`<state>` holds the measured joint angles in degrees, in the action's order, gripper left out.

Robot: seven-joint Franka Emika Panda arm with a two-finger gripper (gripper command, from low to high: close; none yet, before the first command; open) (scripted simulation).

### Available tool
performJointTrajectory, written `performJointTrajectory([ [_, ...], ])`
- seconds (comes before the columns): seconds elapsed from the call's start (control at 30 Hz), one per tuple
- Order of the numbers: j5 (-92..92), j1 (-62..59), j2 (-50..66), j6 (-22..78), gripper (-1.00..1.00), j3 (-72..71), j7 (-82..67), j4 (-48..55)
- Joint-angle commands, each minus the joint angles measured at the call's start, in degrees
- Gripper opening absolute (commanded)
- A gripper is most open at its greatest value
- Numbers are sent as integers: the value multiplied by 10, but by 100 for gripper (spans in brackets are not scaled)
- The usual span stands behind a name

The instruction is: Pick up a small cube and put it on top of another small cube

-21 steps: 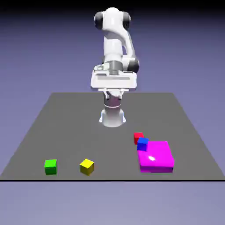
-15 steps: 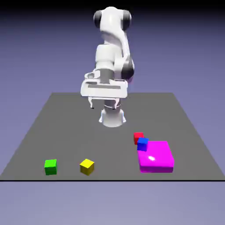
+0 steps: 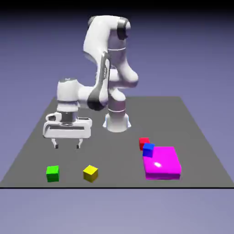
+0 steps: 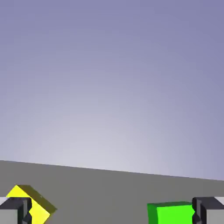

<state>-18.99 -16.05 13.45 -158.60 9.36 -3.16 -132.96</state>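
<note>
The gripper [image 3: 67, 146] stands with its fingers wide apart and nothing between them, above the table [image 3: 114, 169] and on the robot-base side of the green cube [image 3: 53, 174]. The green cube, the small one to be picked up, sits on the table near its front edge; it serves as the landmark here. The yellow cube [image 3: 90, 173] lies beside it toward the exterior view's right, turned at an angle, and the magenta block [image 3: 162, 163] is well apart on that same side, with the blue cube [image 3: 148, 150] and the red cube [image 3: 144, 143] by its corner. The step in hand looks to be the approach to the green cube. Done well, it would bring the hand over the green cube's middle while still high, since in the hand view that cube shows by one fingertip rather than midway between both. The wrist should then turn until the pads face two opposite sides of the green cube squarely, and the descent should be straight and slow, with the outer finger kept off the yellow cube, before an even close low on the sides.
</note>
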Motion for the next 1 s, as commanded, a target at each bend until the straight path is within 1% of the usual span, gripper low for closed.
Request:
performJointTrajectory([
  [0.0, -9, -8, 21, 7, 0, 4, -21, 13],
  [0.13, -43, -38, 104, 35, 0, 21, -103, 63],
  [0.2, -46, -41, 112, 37, 0, 23, -110, 68],
  [0.37, -89, -76, 213, -28, 0, -27, -146, 106],
  [0.4, -89, -76, 213, -28, -100, -27, -146, 106],
  [0.43, -89, -76, 213, -28, -100, -27, -146, 106],
  [0.6, -45, -40, 111, 37, -100, 23, -107, 67],
  [0.97, 53, 49, 21, 16, -100, 19, 167, -24],
])
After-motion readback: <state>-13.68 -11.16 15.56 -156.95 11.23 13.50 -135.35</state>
